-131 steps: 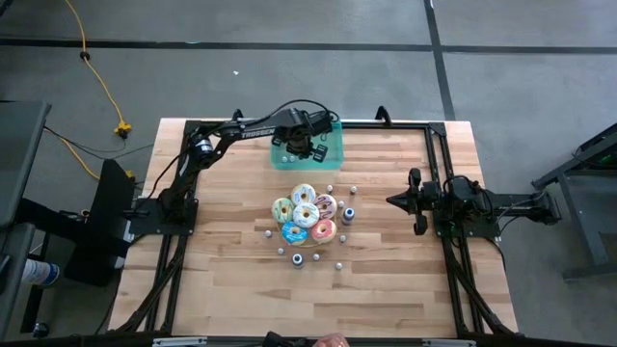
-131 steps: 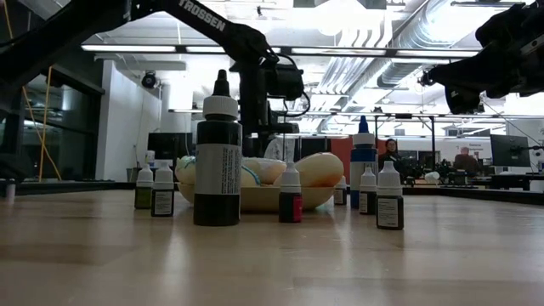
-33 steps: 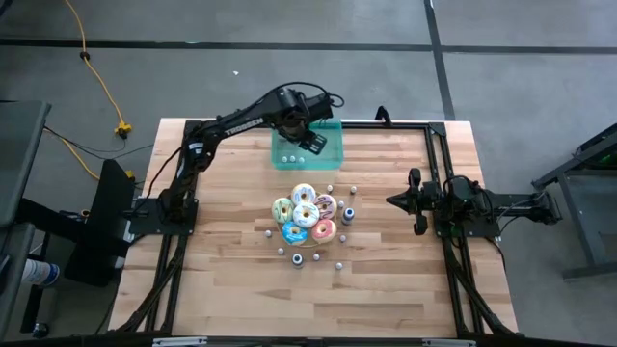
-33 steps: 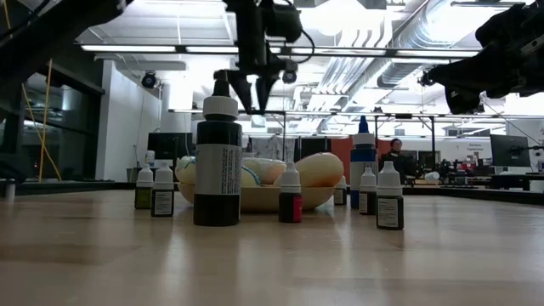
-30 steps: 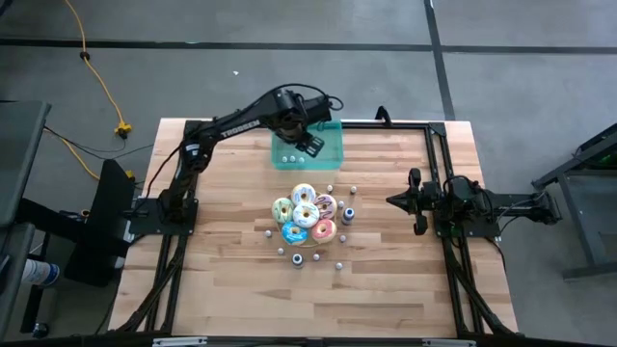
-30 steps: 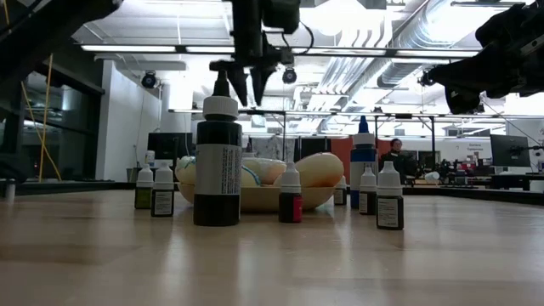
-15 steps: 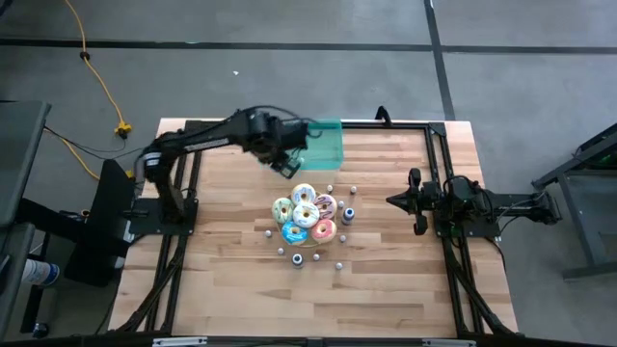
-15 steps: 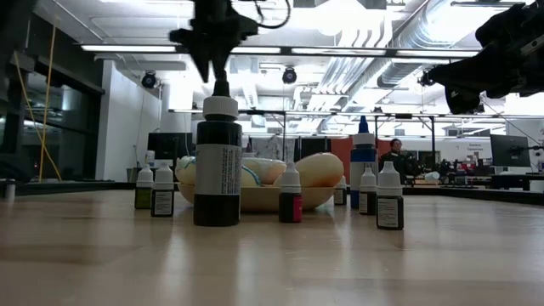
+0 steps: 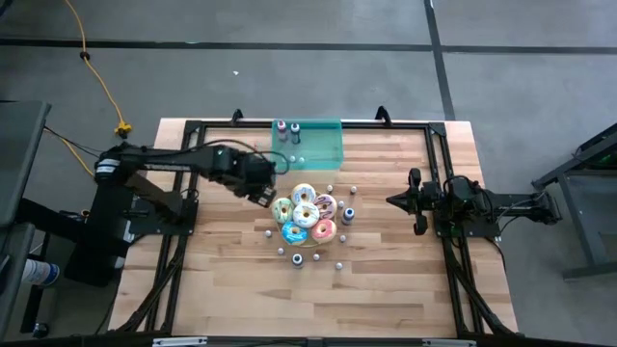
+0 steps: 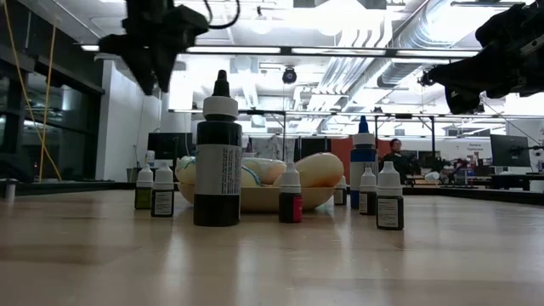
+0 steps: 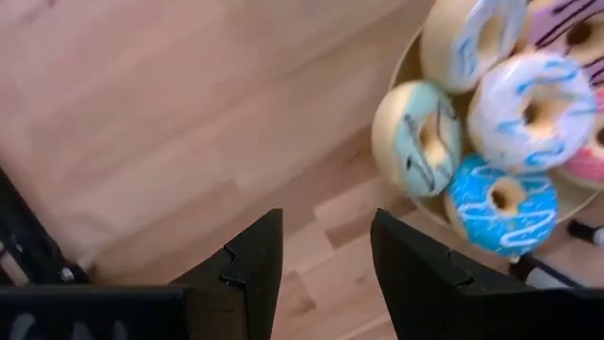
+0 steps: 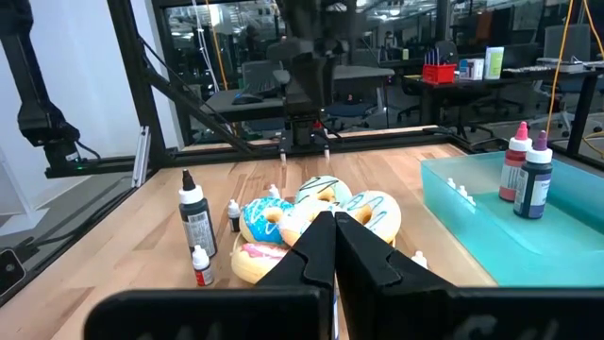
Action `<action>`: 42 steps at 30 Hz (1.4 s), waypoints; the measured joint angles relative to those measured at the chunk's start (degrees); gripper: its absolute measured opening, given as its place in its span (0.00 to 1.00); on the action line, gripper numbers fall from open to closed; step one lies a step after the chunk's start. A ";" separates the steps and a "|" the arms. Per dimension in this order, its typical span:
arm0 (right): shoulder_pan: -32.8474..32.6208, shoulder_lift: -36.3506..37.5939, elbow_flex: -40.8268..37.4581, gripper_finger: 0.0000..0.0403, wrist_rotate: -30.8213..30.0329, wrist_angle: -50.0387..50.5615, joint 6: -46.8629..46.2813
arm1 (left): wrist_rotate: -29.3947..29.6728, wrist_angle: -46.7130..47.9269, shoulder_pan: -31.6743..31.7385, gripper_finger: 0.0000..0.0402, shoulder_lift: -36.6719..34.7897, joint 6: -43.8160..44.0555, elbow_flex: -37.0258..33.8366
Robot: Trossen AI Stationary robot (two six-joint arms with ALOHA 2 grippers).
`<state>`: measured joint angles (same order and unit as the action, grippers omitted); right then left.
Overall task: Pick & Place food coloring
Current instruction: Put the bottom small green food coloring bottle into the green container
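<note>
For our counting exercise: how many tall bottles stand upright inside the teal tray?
2. A pink-capped bottle and a dark blue bottle stand side by side at one end of the teal tray. Smaller ones lying flat could be hidden by its wall.

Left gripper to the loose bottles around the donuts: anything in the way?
For the small bottle below-left of the donuts in the high view, nothing visible. Only bare table lies between it and the open, empty left gripper. The blue bottle sits on the far side of the donuts.
</note>
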<state>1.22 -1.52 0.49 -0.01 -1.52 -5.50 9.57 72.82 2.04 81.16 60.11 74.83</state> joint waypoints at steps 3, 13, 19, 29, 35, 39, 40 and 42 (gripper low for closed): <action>0.00 0.00 0.02 0.00 0.00 0.00 0.00 | 0.01 -0.60 -2.07 0.38 -1.54 3.46 -3.02; -0.01 0.00 0.01 0.00 0.00 0.00 0.00 | -3.44 -12.72 -8.60 0.38 -2.40 12.97 -13.16; 0.02 0.00 0.00 0.00 0.00 0.00 0.00 | -4.45 -19.32 -11.81 0.38 -1.98 21.09 -17.38; 0.02 -0.02 0.00 0.00 0.00 0.00 0.00 | -9.06 -26.04 -13.07 0.38 3.95 25.71 -17.42; 0.01 -0.02 0.02 0.00 0.00 0.00 0.00 | -9.08 -26.73 -13.07 0.38 7.10 26.99 -14.54; 0.01 -0.02 0.02 0.00 0.00 0.00 0.00 | -9.04 -24.02 -12.96 0.38 9.06 27.01 -12.34; 0.02 -0.02 0.02 0.00 0.00 0.00 0.00 | -9.05 -23.87 -12.96 0.38 9.51 27.01 -11.90; 0.01 -0.02 0.01 0.00 0.00 0.00 0.00 | -9.04 -23.94 -12.96 0.38 10.22 27.01 -10.99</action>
<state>1.23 -1.54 0.50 -0.01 -1.52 -5.50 0.54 48.89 -10.92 91.38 87.11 63.84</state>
